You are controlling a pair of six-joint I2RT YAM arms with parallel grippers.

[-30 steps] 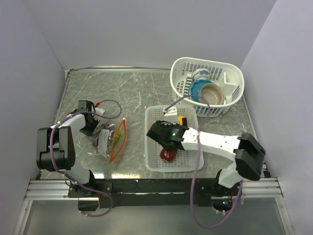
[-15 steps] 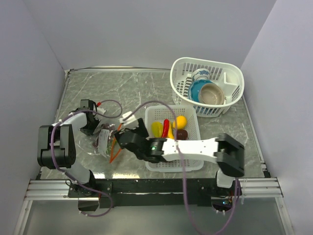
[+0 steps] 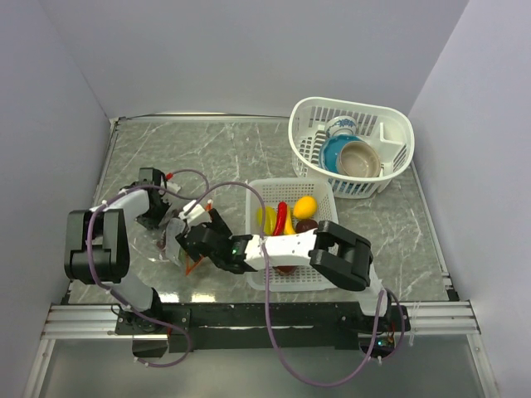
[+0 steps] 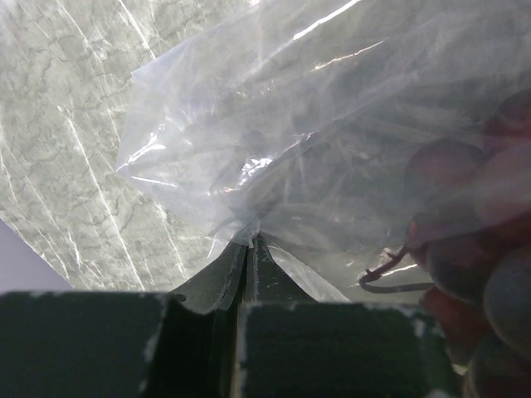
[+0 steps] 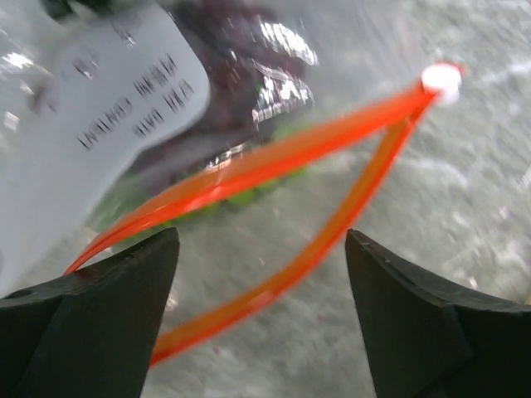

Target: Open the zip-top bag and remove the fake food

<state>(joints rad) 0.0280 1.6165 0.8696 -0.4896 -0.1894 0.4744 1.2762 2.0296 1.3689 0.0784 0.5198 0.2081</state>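
The zip-top bag (image 3: 171, 230) lies at the left of the table, its orange-red zipper strip (image 5: 274, 162) spread open. My left gripper (image 3: 158, 217) is shut on the bag's clear plastic (image 4: 274, 124) at the closed end. Purple grapes (image 4: 469, 207) sit inside the bag, also seen in the right wrist view (image 5: 241, 75), next to a green piece (image 5: 249, 197). My right gripper (image 5: 261, 274) is open and empty, its fingers straddling the bag's mouth just above the table; in the top view it (image 3: 192, 240) covers part of the bag. A banana (image 3: 266, 219), a yellow-orange round fruit (image 3: 305, 206) and a dark red apple (image 3: 307, 225) lie in the white basket (image 3: 323, 269).
A round white slotted basket (image 3: 390, 120) at the back right holds blue and tan bowls (image 3: 357, 157). A red chili-like piece (image 3: 281, 214) lies among the fruit. A white label (image 5: 116, 116) is on the bag. Grey walls stand at the left, back and right.
My right arm has swung left from the white basket to the bag's open mouth, uncovering the fruit in the basket. The left gripper has kept its hold on the bag.
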